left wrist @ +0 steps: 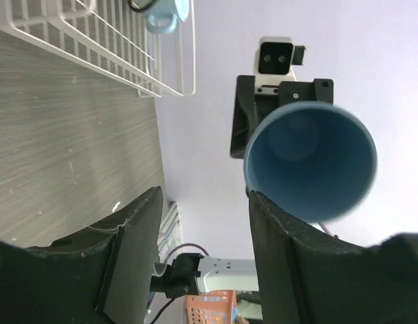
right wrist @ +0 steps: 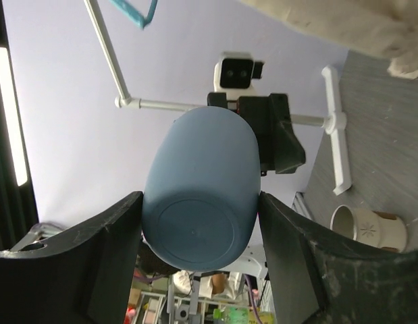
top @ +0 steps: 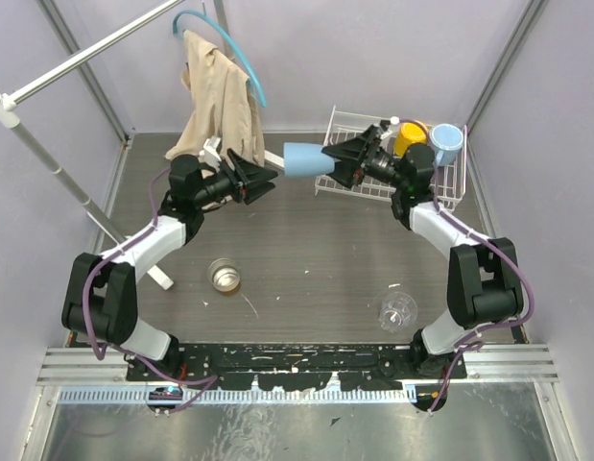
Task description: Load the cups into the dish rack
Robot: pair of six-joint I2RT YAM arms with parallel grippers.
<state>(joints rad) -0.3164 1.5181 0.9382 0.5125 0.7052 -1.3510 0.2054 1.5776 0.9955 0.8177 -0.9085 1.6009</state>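
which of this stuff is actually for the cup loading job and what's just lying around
For the job: light blue tumbler held in the right gripper, yellow mug, blue mug, metal cup, glass cup, dish rack.
Lying about: beige cloth, teal hanger, white clothes stand.

Left gripper (left wrist: pixel 205 219): 2 dark fingers along bottom edge, spread apart. Small light blue tumbler (left wrist: pixel 310 162) beyond them, off the table (left wrist: pixel 60 155), open mouth facing lens. Right gripper (left wrist: pixel 283 101) clasps it from behind. Dish rack (left wrist: pixel 161 74) top left; light blue mug (left wrist: pixel 165 13) inside, cropped.
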